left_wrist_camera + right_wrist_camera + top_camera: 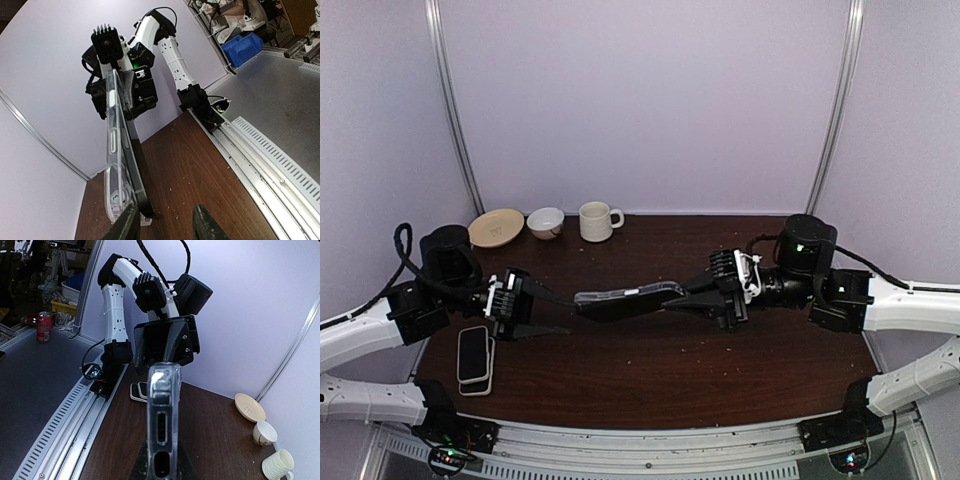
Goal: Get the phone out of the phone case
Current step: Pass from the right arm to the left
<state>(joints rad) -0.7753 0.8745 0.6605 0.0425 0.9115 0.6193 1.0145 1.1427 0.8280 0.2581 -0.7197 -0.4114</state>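
The right pincer (682, 298) is pressed together on one end of a clear, glossy plastic phone case (114, 150), held level above the table; the slim dark phone (136, 170) lies along it, its end nearest the left pincer (568, 314) parted a little from the case; that pincer's black fingers are spread, one right at the phone's end; beneath both lies a dark, flecked wooden table (720, 370), with pale lilac walls behind; beyond the left pincer stand a round beige saucer (497, 227), a white cup (546, 221) and a cream mug (597, 221); nearer than it, two stacked phones (475, 360) lie flat.
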